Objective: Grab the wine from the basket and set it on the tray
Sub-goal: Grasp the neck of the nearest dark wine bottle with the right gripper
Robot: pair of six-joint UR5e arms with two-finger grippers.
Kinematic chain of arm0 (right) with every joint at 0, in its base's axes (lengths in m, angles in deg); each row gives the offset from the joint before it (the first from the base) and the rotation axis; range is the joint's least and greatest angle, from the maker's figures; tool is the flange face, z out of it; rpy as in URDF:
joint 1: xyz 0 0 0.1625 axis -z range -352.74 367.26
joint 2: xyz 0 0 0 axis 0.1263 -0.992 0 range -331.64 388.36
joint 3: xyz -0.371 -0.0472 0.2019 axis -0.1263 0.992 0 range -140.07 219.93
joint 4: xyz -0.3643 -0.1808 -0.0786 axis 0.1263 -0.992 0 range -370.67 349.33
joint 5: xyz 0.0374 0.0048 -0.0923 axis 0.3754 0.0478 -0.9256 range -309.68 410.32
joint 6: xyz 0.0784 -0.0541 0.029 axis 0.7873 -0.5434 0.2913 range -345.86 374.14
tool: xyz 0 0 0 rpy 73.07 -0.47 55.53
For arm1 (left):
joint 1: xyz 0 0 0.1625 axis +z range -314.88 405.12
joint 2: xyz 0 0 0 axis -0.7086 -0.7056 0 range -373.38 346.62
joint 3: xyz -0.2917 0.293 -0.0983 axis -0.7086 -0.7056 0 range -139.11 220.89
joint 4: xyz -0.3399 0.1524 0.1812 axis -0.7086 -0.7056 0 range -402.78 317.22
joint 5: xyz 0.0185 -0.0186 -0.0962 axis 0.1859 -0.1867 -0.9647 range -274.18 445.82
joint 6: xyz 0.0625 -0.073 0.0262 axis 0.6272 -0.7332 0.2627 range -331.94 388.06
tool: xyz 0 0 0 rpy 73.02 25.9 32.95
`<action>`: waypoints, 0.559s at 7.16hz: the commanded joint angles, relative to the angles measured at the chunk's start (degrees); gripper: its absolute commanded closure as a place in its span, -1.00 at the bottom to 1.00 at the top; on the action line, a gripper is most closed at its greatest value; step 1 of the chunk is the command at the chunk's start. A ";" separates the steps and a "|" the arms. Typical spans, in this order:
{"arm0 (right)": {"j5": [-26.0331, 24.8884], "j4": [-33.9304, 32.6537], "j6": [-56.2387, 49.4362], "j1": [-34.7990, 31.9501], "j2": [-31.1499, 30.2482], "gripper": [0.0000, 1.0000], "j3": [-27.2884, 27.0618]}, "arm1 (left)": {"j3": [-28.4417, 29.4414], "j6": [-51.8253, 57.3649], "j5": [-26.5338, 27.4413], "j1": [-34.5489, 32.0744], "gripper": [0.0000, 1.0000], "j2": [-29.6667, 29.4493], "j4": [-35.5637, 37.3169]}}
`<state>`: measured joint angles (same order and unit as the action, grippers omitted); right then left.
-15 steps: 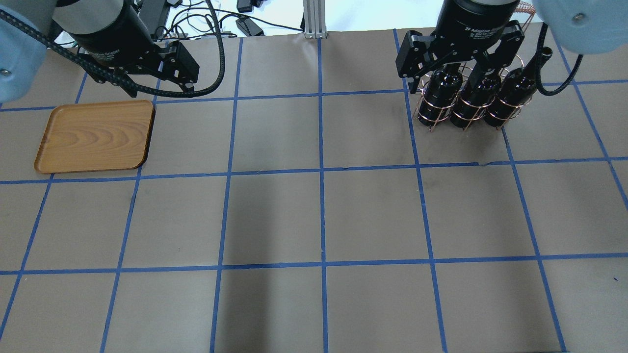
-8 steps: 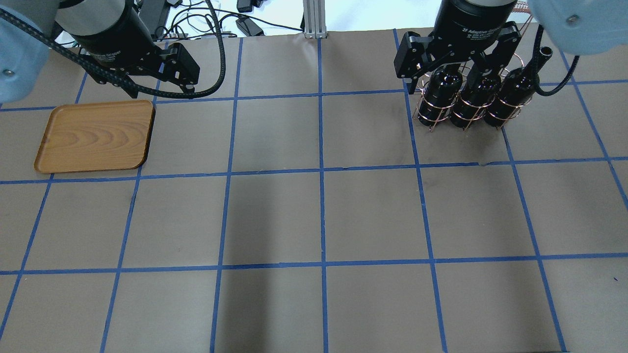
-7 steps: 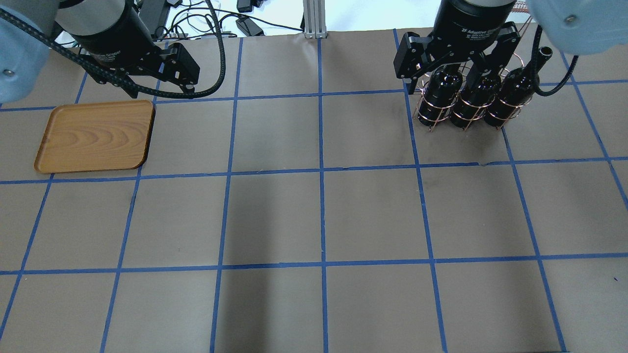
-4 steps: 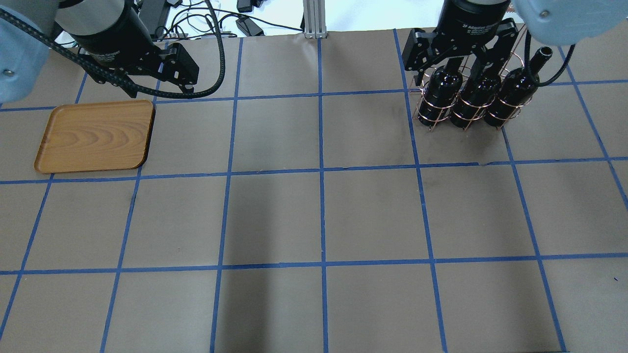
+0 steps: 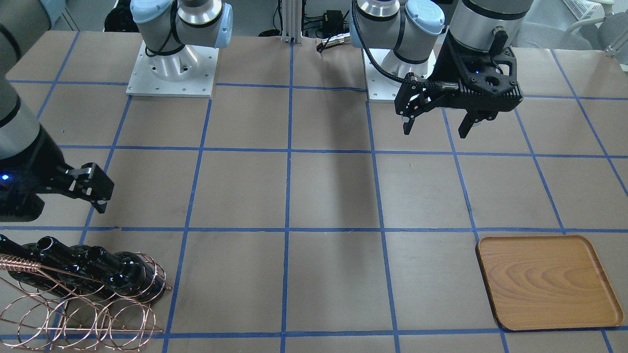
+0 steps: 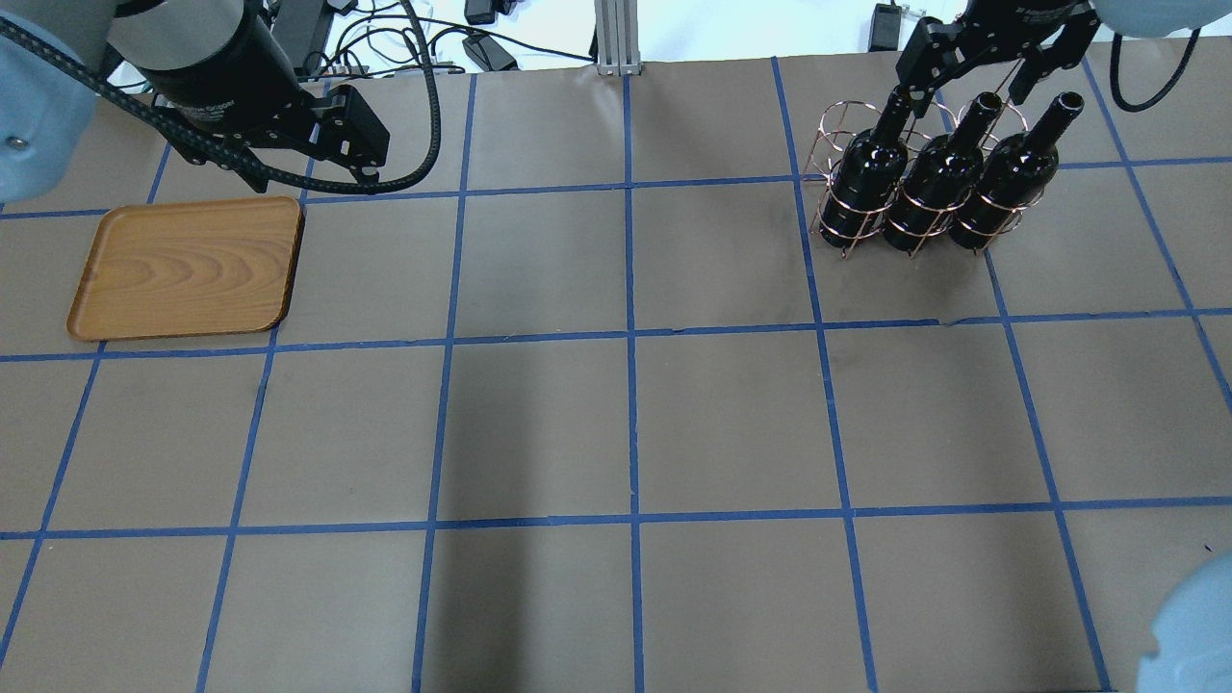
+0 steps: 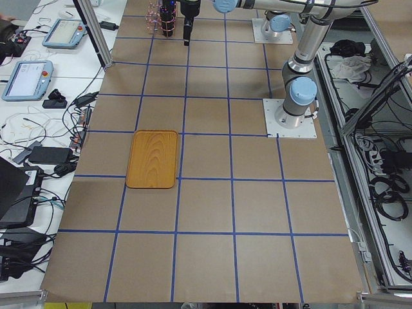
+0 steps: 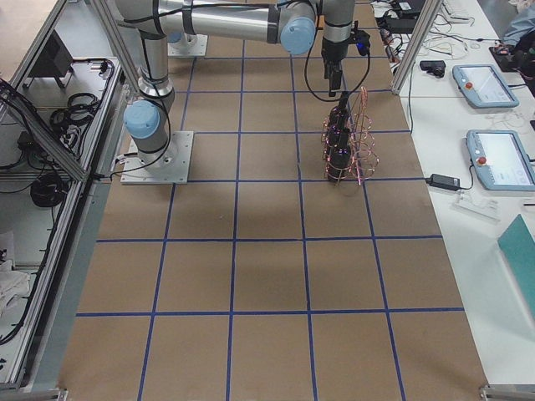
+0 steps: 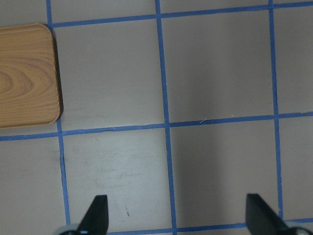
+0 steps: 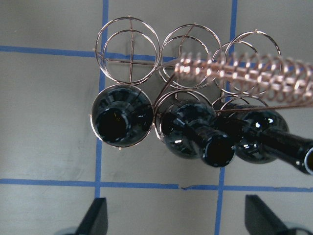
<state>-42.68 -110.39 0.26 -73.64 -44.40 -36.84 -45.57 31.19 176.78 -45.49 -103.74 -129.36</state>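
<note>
Empty right tool (image 6: 962, 85) coming down toward the bottles
We find it above the wine (image 6: 938, 178), jaws spread; all three bottles remain in the basket (image 6: 830, 125) at the tabletop's far right corner, so a regrasp is needed.

Both arms (image 8: 226, 18) are silver-grey tubes joined by round housings with pale blue caps (image 5: 147, 10). Each rises from a square white base plate (image 5: 142, 83) with small screws along its edges. At the end far from the base plate, each arm carries a black cylinder and a black two-fingered gripper: the left gripper (image 5: 435, 130) and the right gripper (image 6: 960, 91). A black braided cable (image 6: 53, 58) runs to the left gripper. Its cylinder bears white lettering (image 6: 207, 108), too small to read. A blue light (image 5: 5, 177) glows on the right one.
</note>
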 commanded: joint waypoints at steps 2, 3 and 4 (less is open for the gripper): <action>2.79 -3.11 -2.82 2.14 3.50 -1.00 0.39 | -0.03 0.03 0.00 0.00 -1.00 -0.07 0.00; 3.26 -3.29 -2.12 2.14 4.20 -1.00 0.39 | -0.03 0.03 -0.17 0.00 -1.00 -0.07 0.00; 3.17 -3.55 -1.94 2.14 5.17 -1.00 0.30 | -0.12 0.03 -0.18 0.00 -1.00 -0.07 0.00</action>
<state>-39.87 -113.61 -2.04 -71.54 -40.30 -36.47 -45.63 31.22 176.66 -45.49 -103.82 -129.36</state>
